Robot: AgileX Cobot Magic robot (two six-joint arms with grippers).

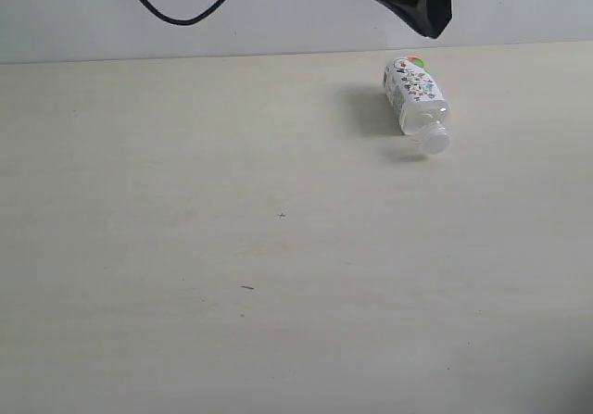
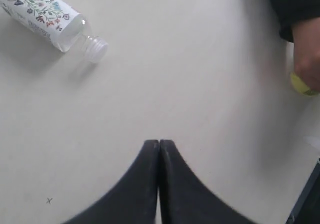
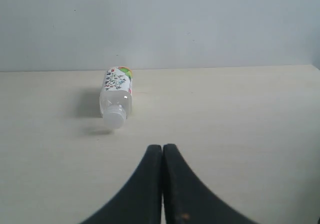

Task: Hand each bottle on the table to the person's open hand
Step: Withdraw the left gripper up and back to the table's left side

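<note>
Now, one small whitish clear-plastic bottle (image 1: 414, 97) with a flower-printed label (image 1: 413, 85) and a white screw cap (image 1: 435, 142) was seen lying on its side on the broad pale beige table (image 1: 185, 247). In the exterior view it was placed at about one o'clock from the table's middle, with the cap turned towards five o'clock.

The left gripper (image 2: 159, 151) was found pressed closed on nothing, well apart from the bottle. The right gripper (image 3: 162, 156) was likewise closed and empty, and the bottle lay ahead of it with the cap end nearest.

At the edge of the left wrist view the person's hand (image 2: 306, 53) was seen curled over a yellowish thing (image 2: 301, 83). That thing was only partly in view and could not be named for certain.

The bottle was judged light, with little or nothing seen through its clear shoulder. Its thin wall was expected to give under a hard squeeze. Being round and smooth, it was thought liable to roll or skid if nudged. The labelled body, taken midway and across the long axis, was reckoned the best hold. The tapered neck and cap were judged poorer, since the body could swing from there. The fingers would have to be opened first.
</note>
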